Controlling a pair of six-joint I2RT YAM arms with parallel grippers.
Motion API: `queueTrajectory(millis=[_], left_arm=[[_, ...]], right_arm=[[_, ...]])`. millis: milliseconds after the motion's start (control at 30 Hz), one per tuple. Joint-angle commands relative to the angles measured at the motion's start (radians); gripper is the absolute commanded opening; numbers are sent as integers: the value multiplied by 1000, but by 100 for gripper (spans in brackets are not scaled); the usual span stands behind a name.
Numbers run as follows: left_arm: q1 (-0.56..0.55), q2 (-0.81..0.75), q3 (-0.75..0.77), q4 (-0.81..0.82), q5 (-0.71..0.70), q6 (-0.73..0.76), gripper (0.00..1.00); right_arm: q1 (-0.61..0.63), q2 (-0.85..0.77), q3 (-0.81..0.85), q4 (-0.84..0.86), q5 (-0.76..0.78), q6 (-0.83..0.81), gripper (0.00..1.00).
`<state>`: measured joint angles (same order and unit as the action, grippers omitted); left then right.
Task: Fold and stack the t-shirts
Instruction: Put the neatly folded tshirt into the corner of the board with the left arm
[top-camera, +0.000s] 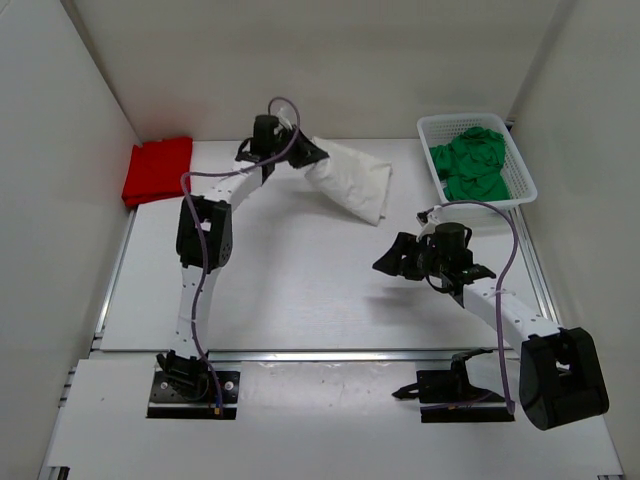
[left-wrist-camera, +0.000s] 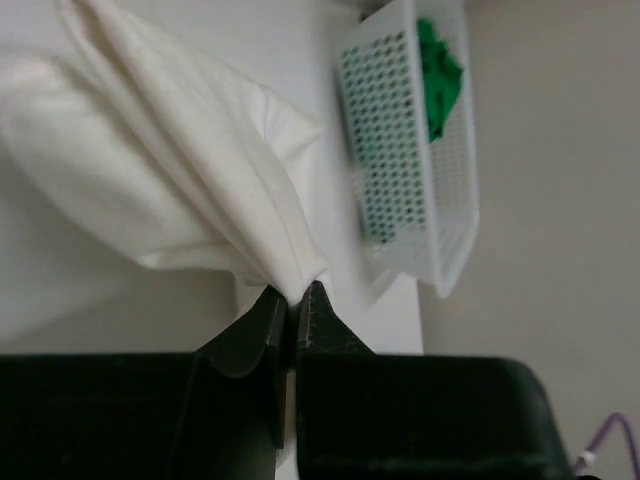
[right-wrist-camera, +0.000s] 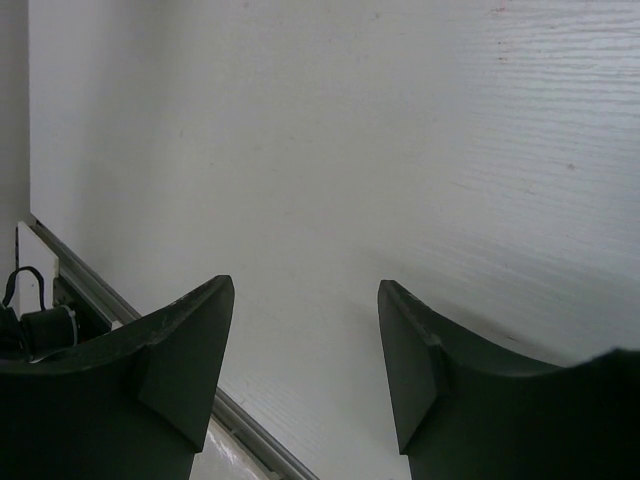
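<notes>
the left gripper (left-wrist-camera: 293, 295) is pinched tight on a corner of the white t-shirt (top-camera: 352, 182), holding that end up while the rest drapes onto the table (top-camera: 300, 300). the right gripper (right-wrist-camera: 305, 300) hangs spread wide over the tabletop. the red t-shirt (top-camera: 158, 168) lies folded at far left (the green t-shirt (top-camera: 472, 160) sits crumpled in the basket (top-camera: 527, 188)).

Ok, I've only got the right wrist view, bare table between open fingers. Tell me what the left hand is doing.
Observer: The left hand is shut on an edge of the white soft cloth t-shirt, far centre of the table.
Operator: Good. Point me to a shirt that is not yet folded.
Observer: A green cloth t-shirt lies crumpled inside the white plastic mesh basket at the table's far right corner.
</notes>
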<state>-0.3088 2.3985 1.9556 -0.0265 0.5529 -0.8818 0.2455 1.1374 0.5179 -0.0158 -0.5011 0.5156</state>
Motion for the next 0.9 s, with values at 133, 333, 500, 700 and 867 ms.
queueTrajectory(millis=[133,333,500,700,867], left_arm=[[296,-166,102,-6,76,-72,0],[553,-352,-204,78,78,-72,17],[743,-554,-777,519,-27,-371,99],[774,-686,-1041,594,-34,-422,99],[699,-820,-1124,534,-129,-356,99]], right_arm=[[-26,-22,31,25,-50,-23,59],[-14,-11,48,-7,-71,-55,58],[46,-11,14,10,-67,-26,58],[90,-54,-50,43,-27,-2,58],[89,-94,-27,24,18,6,50]])
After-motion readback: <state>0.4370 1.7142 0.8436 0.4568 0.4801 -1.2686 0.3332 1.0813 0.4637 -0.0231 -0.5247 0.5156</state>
